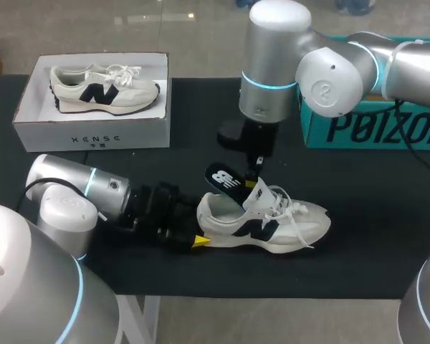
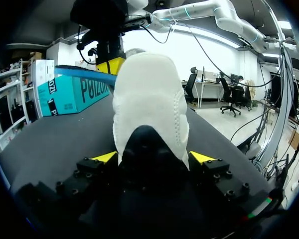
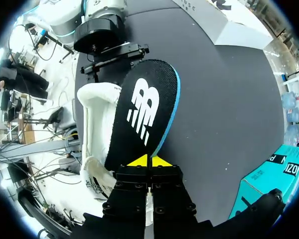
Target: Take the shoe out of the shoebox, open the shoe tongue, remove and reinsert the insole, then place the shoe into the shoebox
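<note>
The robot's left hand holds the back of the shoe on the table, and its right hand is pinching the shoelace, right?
Not quite. The right gripper is pinching the black insole, not the shoelace; the right wrist view shows this. The left gripper does hold the back of the shoe on the table.
</note>
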Motion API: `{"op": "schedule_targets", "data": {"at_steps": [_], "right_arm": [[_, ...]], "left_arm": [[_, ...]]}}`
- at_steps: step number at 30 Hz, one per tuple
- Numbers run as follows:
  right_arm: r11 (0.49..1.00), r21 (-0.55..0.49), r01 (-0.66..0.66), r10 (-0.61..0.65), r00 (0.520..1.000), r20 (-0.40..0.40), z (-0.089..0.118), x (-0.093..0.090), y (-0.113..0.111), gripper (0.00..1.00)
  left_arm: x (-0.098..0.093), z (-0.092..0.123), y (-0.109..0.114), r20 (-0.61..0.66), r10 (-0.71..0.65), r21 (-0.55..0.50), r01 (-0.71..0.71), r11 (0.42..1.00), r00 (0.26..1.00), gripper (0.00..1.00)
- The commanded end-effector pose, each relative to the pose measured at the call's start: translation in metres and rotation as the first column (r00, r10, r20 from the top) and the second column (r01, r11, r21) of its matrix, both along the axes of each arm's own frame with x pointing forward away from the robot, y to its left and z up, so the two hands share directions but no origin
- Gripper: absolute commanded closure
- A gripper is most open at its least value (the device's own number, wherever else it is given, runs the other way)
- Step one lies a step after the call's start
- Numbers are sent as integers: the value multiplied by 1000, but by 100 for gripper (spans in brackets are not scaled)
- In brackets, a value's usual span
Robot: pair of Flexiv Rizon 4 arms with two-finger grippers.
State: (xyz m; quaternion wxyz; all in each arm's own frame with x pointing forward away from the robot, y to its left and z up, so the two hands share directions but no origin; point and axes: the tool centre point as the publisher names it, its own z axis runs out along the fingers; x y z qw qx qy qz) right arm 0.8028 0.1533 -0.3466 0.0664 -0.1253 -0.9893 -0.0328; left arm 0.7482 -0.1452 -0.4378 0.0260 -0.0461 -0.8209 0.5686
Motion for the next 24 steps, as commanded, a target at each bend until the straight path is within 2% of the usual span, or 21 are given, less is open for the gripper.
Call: {"op": "schedule_targets", "data": {"at_steps": [1,13,16,19,24], "right_arm": [[1000,0,-19,19,1000,-12,-5,18,22,100],[998,50,-31,28,998,51,18,30,29,100],[998,57,-37,34,998,57,19,28,31,100],[993,114,-35,28,998,59,15,23,31,100],[988,154,-23,14,998,61,17,17,34,100]], "left_arm": [[0,-4,-3,1,-2,3,2,1000,1000,100],[0,-4,-3,1,-2,3,2,1000,1000,100],[0,-4,-3,1,-2,3,2,1000,1000,100],[0,-4,-3,1,-2,3,2,1000,1000,100],[0,-4,-3,1,-2,3,2,1000,1000,100]]}}
